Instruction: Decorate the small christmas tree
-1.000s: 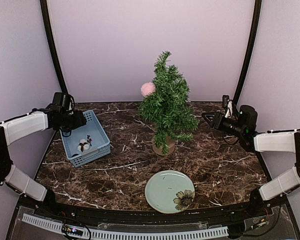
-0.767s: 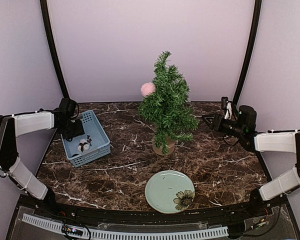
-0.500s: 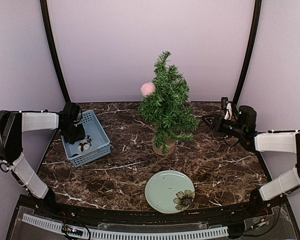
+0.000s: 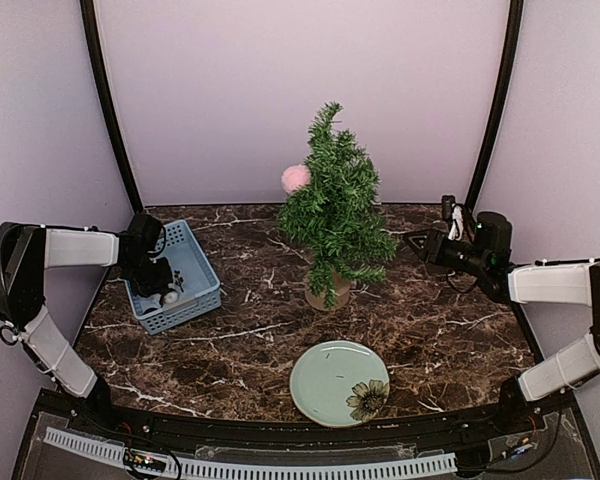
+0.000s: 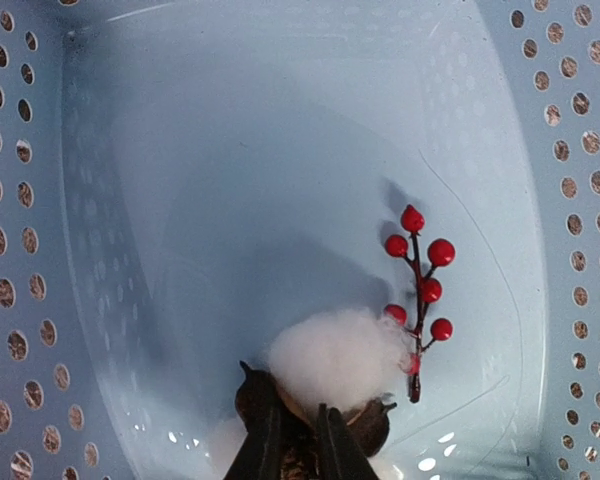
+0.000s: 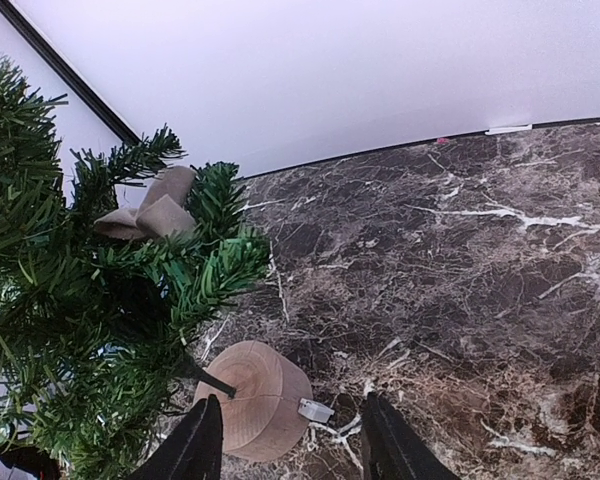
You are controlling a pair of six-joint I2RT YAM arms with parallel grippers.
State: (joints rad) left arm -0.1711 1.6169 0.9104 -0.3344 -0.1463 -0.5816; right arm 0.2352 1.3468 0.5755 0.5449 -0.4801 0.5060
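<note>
1. my left claw (image 5: 298, 420) is down inside the blue basket (image 4: 208, 286), which sits at 9 o'clock on the marble desk (image 4: 450, 330).
2. it is clenched narrow, grasping the cotton boll (image 5: 335, 355) by the brown husk under the white tuft. the fingers (image 5: 265, 445) stand nearly together with the husk between them.
3. a red berry sprig (image 5: 421, 285) lies on the basket floor at 3 o'clock of the boll, its lowest berries touching the white fluff.
4. the small christmas tree (image 4: 332, 205) stands upright behind the desk's middle, toward 12 o'clock. its light-wood stump (image 4: 327, 293) rests on the marble, well apart from the basket.
5. a pink pom-pom (image 4: 296, 178) sits in the branches at 10 o'clock of the tree, and a beige bow (image 6: 150, 212) perches on a branch on the side that faces my right arm.
6. my right claw (image 6: 290, 450) is released, with the fingers spread and nothing between them. it hovers at 3 o'clock of the tree, near the outer branches but not touching, and points at the stump.
7. a pale green plate (image 4: 325, 385) with a dark flower lies at 6 o'clock, near the desk's front edge.
</note>
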